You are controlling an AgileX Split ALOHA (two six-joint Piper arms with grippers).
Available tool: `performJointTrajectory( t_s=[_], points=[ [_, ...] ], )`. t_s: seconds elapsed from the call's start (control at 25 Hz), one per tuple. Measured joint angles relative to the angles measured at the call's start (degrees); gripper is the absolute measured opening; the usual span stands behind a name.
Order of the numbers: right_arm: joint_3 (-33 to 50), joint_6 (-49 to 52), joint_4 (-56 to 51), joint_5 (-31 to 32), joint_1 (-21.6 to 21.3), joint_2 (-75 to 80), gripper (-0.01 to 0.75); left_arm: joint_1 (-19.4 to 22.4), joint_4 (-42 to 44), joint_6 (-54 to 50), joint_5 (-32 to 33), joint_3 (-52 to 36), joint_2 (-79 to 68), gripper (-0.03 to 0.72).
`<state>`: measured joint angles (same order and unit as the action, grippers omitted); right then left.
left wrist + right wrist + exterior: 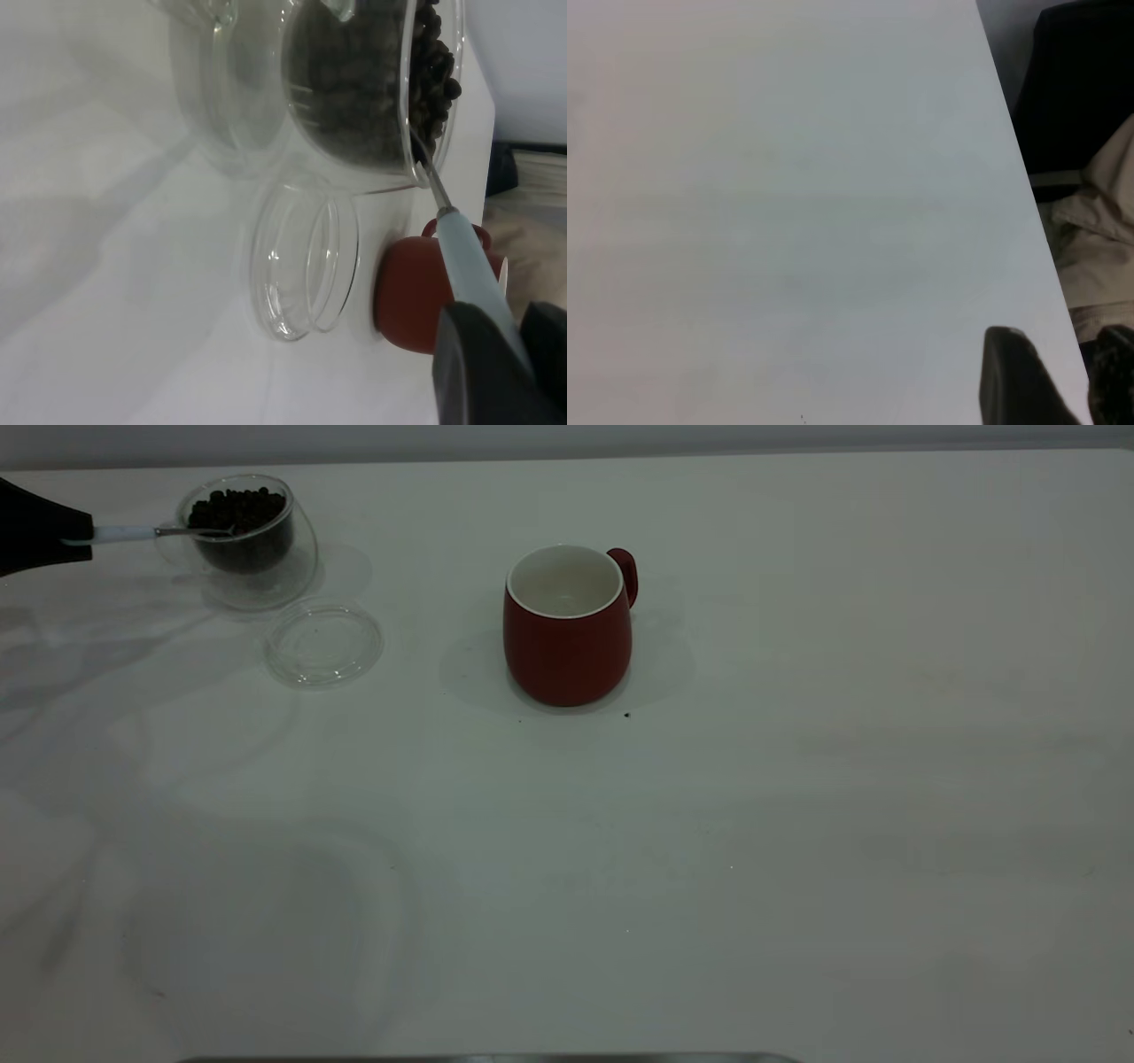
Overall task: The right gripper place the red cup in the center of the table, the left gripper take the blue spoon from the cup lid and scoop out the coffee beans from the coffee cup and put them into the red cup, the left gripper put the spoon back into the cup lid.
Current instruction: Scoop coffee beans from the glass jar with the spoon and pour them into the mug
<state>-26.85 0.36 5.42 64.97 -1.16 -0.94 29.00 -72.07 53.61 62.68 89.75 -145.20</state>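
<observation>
We're gripping the spoon (133, 533) in the left gripper (53, 536), bowl probably among the beans (237, 509); cup (567, 629) lying rightward.

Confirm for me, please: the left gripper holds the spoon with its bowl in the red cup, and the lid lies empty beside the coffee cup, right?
Not quite. The exterior view shows the spoon, held by the left gripper, dipping into the beans in the coffee cup, not the red cup. The lid is empty.
</observation>
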Motion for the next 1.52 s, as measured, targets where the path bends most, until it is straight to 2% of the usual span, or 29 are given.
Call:
performJointTrajectory(
  t_s=[0.44,1.52],
  points=[
    [0.00,0.00,0.00,0.00,0.00,0.00,0.243,0.99,-2.94,0.17,1.19,0.00,0.00,0.122],
    [0.00,-0.06,0.00,0.00,0.00,0.00,0.243,1.60,-2.67,0.53,2.94,0.00,0.00,0.122]
  ],
)
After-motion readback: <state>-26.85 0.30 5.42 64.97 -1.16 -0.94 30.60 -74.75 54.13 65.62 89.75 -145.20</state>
